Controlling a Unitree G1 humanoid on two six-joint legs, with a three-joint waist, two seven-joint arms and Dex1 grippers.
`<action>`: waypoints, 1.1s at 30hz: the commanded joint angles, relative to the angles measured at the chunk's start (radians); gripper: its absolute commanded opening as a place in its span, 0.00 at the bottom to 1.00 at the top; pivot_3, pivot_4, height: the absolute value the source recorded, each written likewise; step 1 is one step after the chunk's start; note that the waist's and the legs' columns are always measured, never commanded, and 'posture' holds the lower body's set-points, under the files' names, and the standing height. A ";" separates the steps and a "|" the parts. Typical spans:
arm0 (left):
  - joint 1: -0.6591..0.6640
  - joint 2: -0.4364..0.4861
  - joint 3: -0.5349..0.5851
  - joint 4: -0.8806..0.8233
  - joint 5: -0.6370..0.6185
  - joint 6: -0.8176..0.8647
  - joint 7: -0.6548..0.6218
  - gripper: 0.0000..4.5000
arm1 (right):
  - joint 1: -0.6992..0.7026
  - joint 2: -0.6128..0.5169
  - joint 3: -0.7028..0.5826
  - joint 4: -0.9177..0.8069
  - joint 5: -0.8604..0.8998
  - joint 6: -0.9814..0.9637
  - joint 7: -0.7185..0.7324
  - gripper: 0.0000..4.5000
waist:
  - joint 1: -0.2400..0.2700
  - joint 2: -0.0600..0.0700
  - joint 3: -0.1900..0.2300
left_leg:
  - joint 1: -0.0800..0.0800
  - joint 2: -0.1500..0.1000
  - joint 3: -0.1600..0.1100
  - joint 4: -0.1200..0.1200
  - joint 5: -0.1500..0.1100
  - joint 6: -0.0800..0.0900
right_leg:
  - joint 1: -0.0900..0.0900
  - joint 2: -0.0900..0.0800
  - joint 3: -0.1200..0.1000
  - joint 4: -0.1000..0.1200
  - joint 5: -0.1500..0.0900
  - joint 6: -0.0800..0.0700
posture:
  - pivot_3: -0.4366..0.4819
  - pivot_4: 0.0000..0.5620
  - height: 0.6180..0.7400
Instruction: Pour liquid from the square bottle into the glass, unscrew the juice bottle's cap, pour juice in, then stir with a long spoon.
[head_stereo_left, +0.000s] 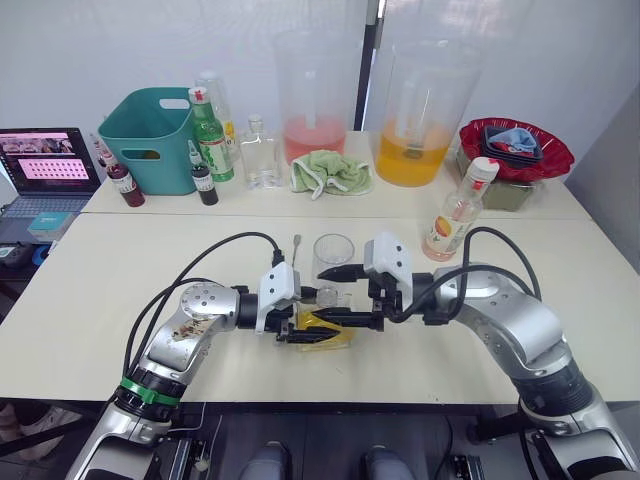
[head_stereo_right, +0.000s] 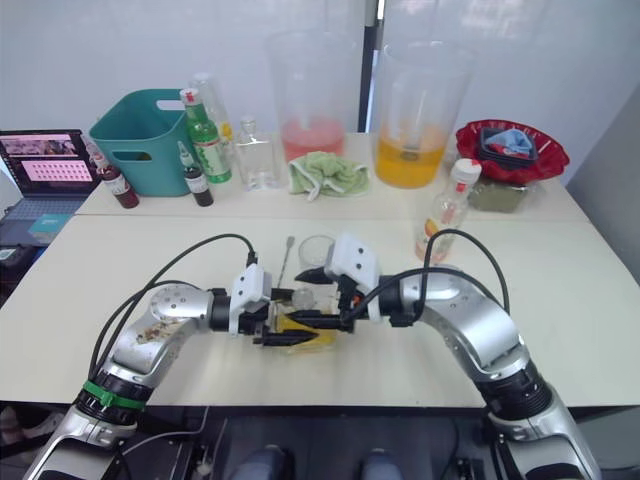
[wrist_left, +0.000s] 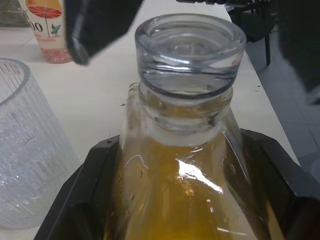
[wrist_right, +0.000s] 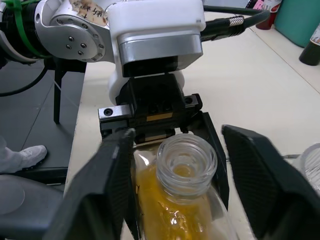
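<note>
My left gripper (head_stereo_left: 312, 330) is shut on the square bottle (head_stereo_left: 328, 332), which holds yellow liquid and stands upright on the table. Its neck (wrist_right: 186, 167) has no cap and points up. My right gripper (head_stereo_left: 346, 297) is open, its fingers (wrist_right: 107, 190) on either side of the neck without touching it. The ribbed glass (head_stereo_left: 333, 260) stands just behind the two grippers. A long spoon (head_stereo_left: 296, 249) lies on the table left of the glass. The juice bottle (head_stereo_left: 457, 212), capped, stands at the right.
On the rear table stand a teal bin (head_stereo_left: 150, 135), a green bottle (head_stereo_left: 211, 135), small dark bottles (head_stereo_left: 204, 180), two big pitchers (head_stereo_left: 316, 95) with red and orange liquid, a green cloth (head_stereo_left: 332, 172) and a red bowl (head_stereo_left: 515, 148). A laptop (head_stereo_left: 48, 165) sits far left.
</note>
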 joint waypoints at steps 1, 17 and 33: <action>-0.017 0.014 -0.002 0.003 0.007 -0.006 -0.014 0.62 | -0.025 0.001 -0.007 0.003 -0.029 -0.016 -0.010 0.39 | 0.000 0.000 0.000 | 0.000 0.000 0.000 0.000 0.000 0.000 | 0.000 0.000 0.000 0.000 0.000 0.000 | 0.48 0.27 1.00; -0.020 0.038 -0.066 0.014 0.065 0.011 -0.017 0.62 | -0.059 0.050 -0.115 -0.018 0.111 0.079 0.015 0.24 | 0.000 0.000 0.000 | 0.001 0.000 -0.001 0.000 0.000 0.000 | 0.000 0.000 0.000 0.001 0.000 0.000 | 0.48 0.27 1.00; -0.017 0.020 -0.043 0.010 0.016 0.025 -0.004 0.62 | -0.023 -0.157 -0.383 0.128 0.132 0.012 0.068 0.24 | 0.009 0.000 0.000 | 0.002 0.000 0.000 0.000 0.000 0.000 | 0.002 0.000 0.000 0.000 0.000 0.000 | 0.48 0.27 1.00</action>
